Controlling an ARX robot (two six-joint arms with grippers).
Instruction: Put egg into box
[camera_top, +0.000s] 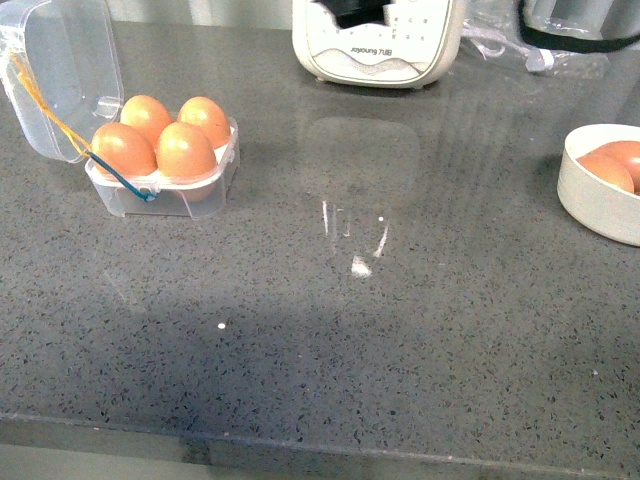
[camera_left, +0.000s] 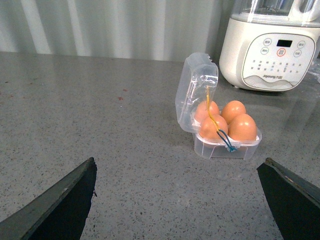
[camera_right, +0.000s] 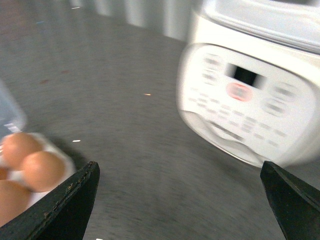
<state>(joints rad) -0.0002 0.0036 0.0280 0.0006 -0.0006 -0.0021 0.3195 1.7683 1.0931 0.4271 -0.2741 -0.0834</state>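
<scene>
Left wrist view: left gripper (camera_left: 179, 164) is hanging over the grey speckled countertop (camera_left: 100, 125), with fingers (camera_left: 60, 210) standing wide apart and nothing sitting between them. Right wrist view is coming through blurred, but right gripper (camera_right: 179, 167) is likewise showing fingers spread wide and pinching nothing. Box (camera_left: 220, 150) is sitting ahead of the left gripper, well apart from it, with its clear lid (camera_left: 197, 90) standing up on the hinge. Four brown eggs (camera_left: 243, 127) are filling it, one per cell. They are all looking alike, so cannot tell which one is the task's. Yellow cord (camera_left: 210, 107) is running down from the lid, and blue cord (camera_left: 226, 142) is hanging over the box's front. White cooker (camera_left: 272, 55) is standing behind the box, near but not touching. Front view: round white bowl (camera_top: 590, 200) is sitting at the right edge, well apart from the box, holding further eggs (camera_top: 615, 165).
</scene>
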